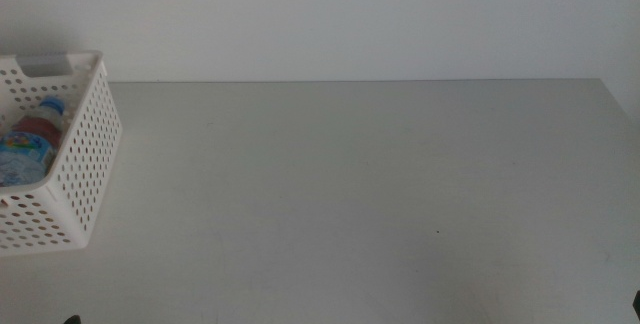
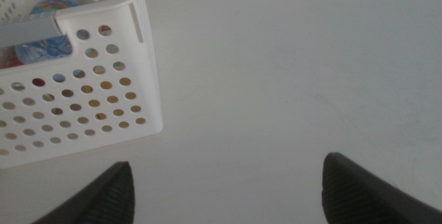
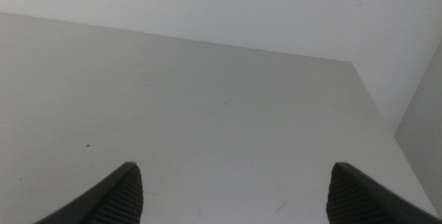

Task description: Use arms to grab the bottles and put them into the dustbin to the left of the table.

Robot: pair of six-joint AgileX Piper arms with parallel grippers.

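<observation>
Bottles (image 1: 32, 139) lie inside the dustbin (image 2: 103, 124), just beyond the left gripper (image 2: 224, 189), its jaws spread wide and empty. The right gripper (image 3: 231, 193) likewise gapes over bare table (image 1: 380, 194). Light, slippery bottles would suit mid-body grasps.

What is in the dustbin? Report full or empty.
Not empty: the dustbin holds bottles, seen over its rim; exact count cannot be told.

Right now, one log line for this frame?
bottles: inside dustbin | table: no bottle in view | left gripper: open, beside dustbin, holds nothing | right gripper: open over table, holds nothing
</observation>
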